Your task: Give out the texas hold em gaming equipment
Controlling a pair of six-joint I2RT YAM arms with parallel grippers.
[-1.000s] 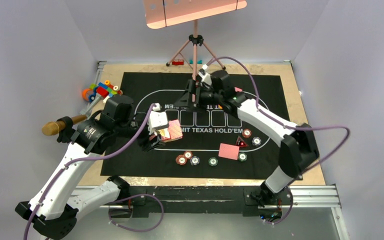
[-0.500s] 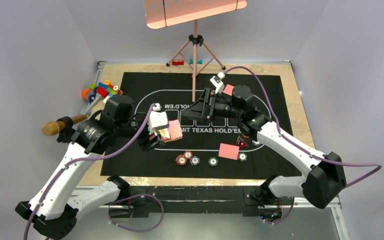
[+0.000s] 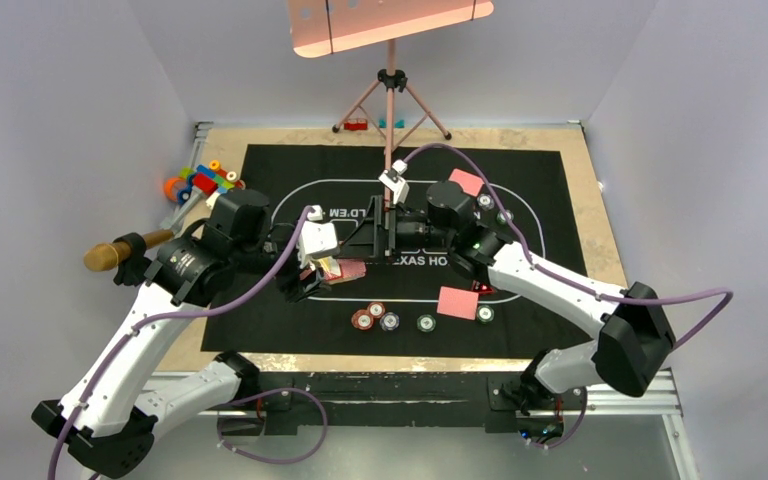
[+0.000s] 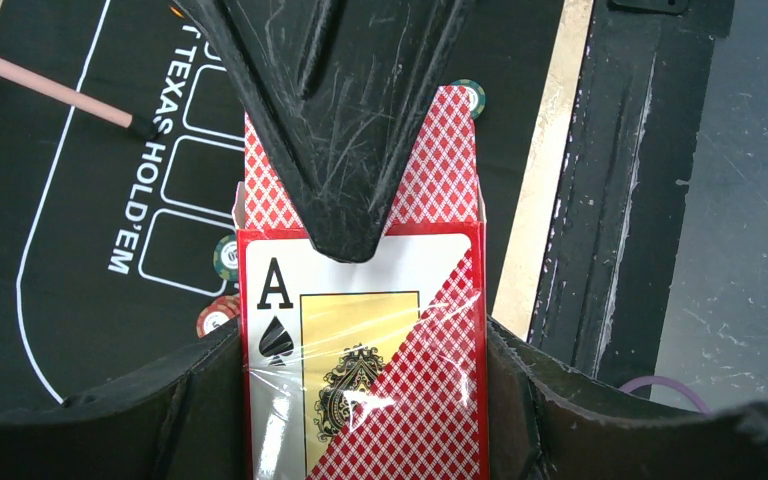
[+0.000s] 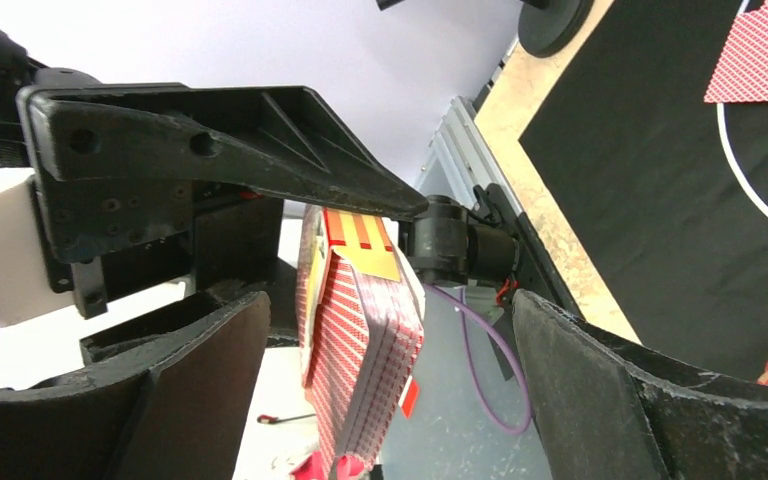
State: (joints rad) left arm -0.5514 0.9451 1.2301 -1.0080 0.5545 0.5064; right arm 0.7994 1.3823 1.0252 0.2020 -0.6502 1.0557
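- Broadly, the black mat (image 3: 290,170), matte with white printed outlines, carries little so far; the dealing looks barely begun, with most of it left.
- The left gripper (image 3: 312,280) clamps the card box (image 4: 360,360) from both sides, holding it above the mat's near-left part.
- The right gripper (image 5: 385,310) is spread wide, its fingers flanking the box's open end and gripping nothing. One scratched black finger lies over the flap.
- The box is a red diamond-patterned carton with an ace of spades on its face, wrapped in glossy, wrinkled cellophane.
- Two flat, face-down cards lie out: the far card (image 3: 466,182) and the near card (image 3: 457,302).
- Small round striped chips (image 3: 376,310) cluster near the mat's near edge, seemingly not shared out.
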